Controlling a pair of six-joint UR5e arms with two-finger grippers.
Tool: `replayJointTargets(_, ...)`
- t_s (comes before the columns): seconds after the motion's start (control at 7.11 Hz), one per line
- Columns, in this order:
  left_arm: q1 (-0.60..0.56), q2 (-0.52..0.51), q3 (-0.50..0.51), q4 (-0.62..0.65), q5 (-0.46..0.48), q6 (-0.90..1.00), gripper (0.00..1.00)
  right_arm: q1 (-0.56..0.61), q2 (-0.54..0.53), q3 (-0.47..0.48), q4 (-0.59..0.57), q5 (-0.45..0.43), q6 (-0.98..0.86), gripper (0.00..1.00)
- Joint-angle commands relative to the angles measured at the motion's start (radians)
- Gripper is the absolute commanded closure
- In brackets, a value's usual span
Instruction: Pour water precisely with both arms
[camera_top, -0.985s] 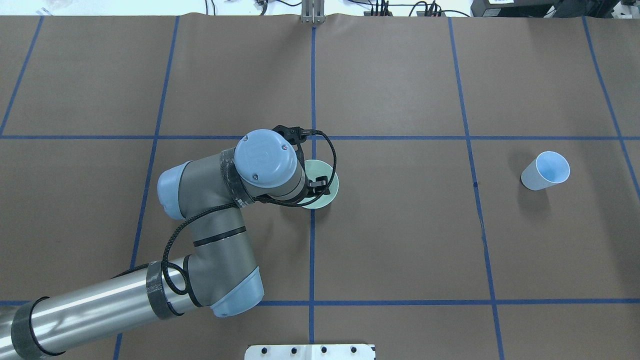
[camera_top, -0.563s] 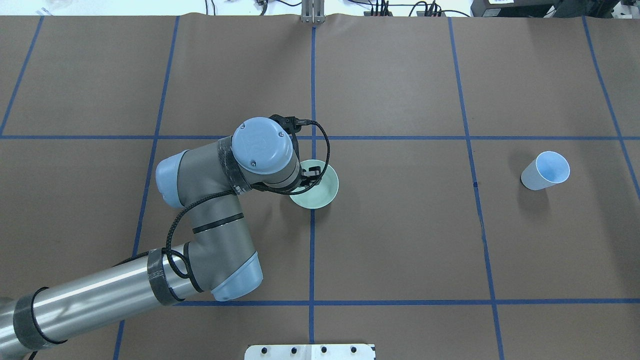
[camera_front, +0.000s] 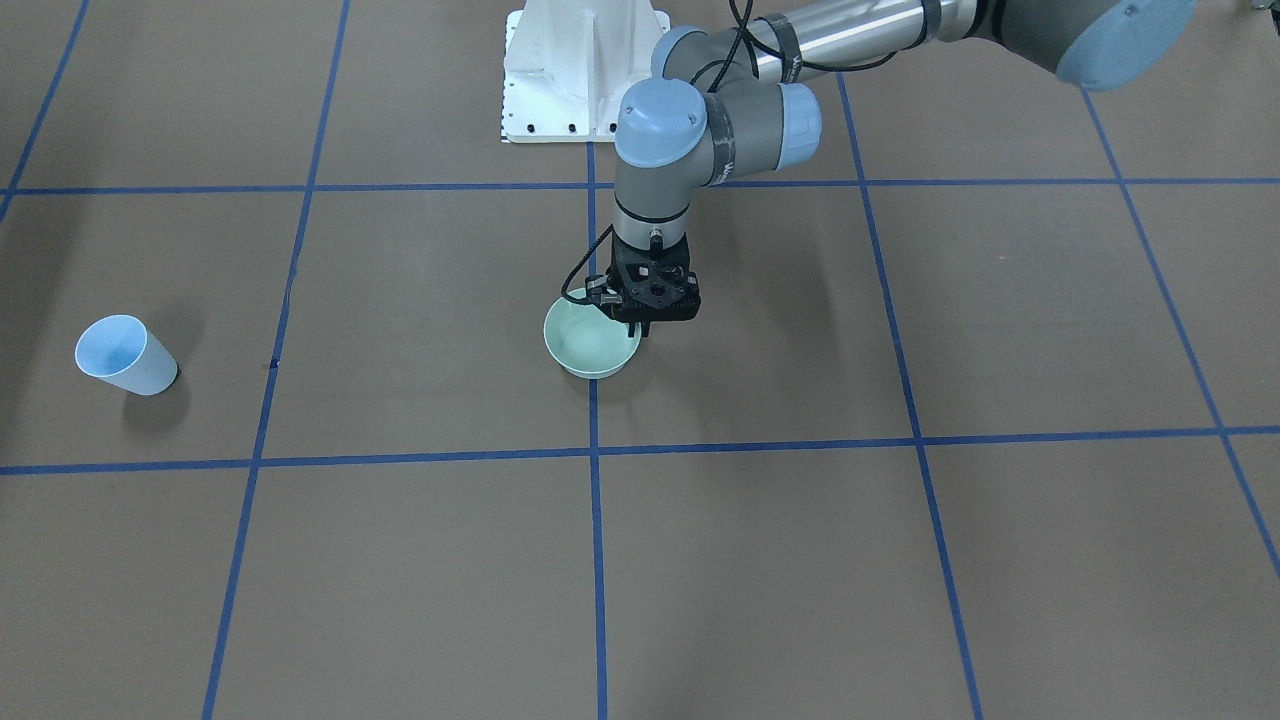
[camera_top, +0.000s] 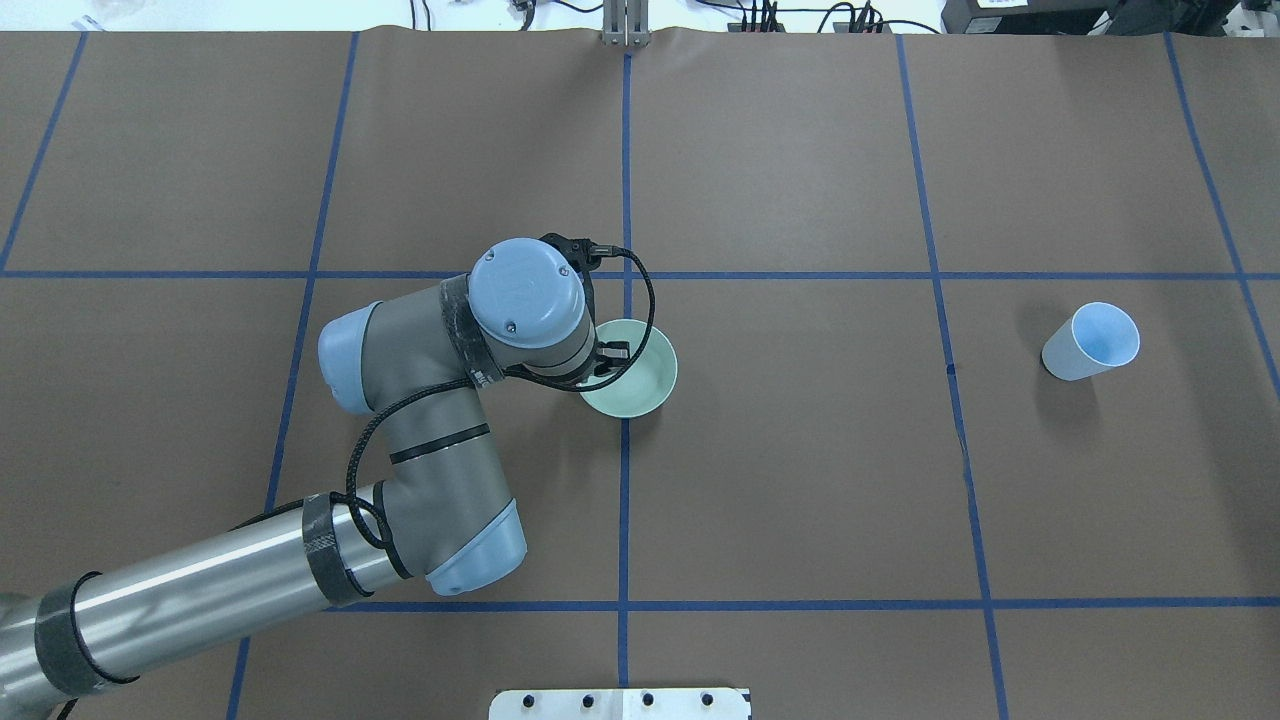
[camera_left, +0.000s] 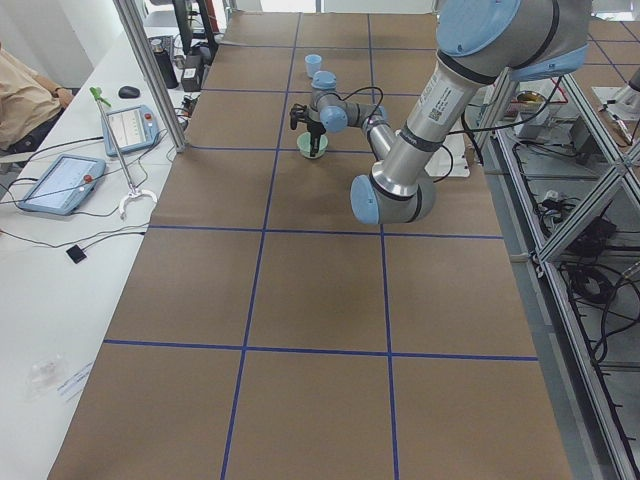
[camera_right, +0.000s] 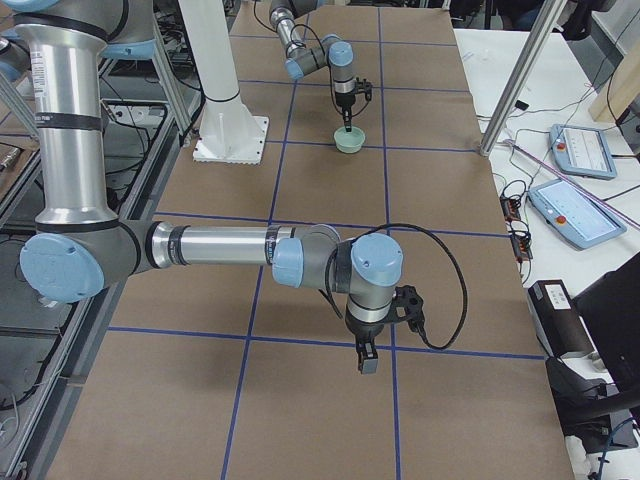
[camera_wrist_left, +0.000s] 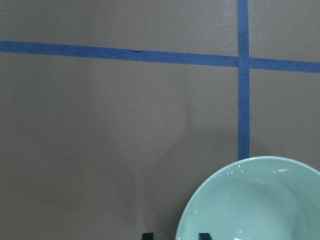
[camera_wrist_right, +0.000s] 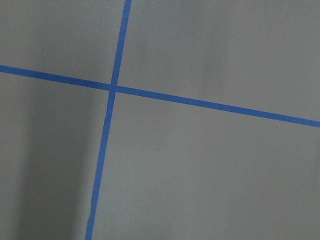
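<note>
Water is too faint to make out; the bowl's (camera_top: 645, 385) left rim lies between the left end effector's (camera_front: 645, 328) spread fingers (camera_wrist_left: 204, 236), the cup (camera_top: 1090, 342) well right.

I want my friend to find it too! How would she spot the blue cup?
Look at the big brown table with blue tape lines. A pale green bowl sits in the middle; go far toward the robot's right side. The cup stands there alone: pale blue, taller and narrower than the bowl.
</note>
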Motion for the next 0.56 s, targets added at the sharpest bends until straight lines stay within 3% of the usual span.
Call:
replayJointTargets(0.0, 0.004, -0.002, -0.004, -0.016, -0.003, 0.006, 1.0, 0.0, 0.0, 0.0, 0.0, 0.0, 0.0, 0.0)
replayJointTargets(0.42, -0.08, 0.021, -0.086, -0.001, -0.119, 0.201, 1.0, 0.0, 0.0, 0.0, 0.0, 0.0, 0.0, 0.0)
